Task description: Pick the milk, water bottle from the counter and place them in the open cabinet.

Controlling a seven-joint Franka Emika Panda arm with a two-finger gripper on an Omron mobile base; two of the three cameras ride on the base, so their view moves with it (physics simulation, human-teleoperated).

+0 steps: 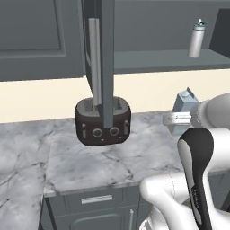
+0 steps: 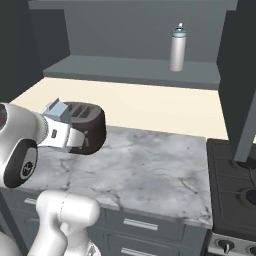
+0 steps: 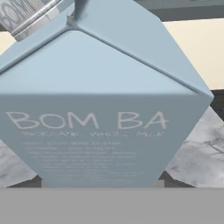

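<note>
The milk (image 1: 183, 103) is gripped in the closed gripper (image 1: 179, 120) above the veined marble worktop (image 1: 117, 166), beside the toaster (image 1: 103, 121). The water bottle (image 2: 177, 48) is seen upright on the open cabinet (image 2: 125, 67) shelf.

The milk (image 3: 105, 109) runs off the hand view's left and top edges, its small print blurred. From the left base view, much of the carton (image 1: 184, 102) can be seen, but the fingers can't be made out.

One milk carton (image 1: 184, 102), one water bottle (image 1: 196, 39), one toaster (image 1: 102, 121).
</note>
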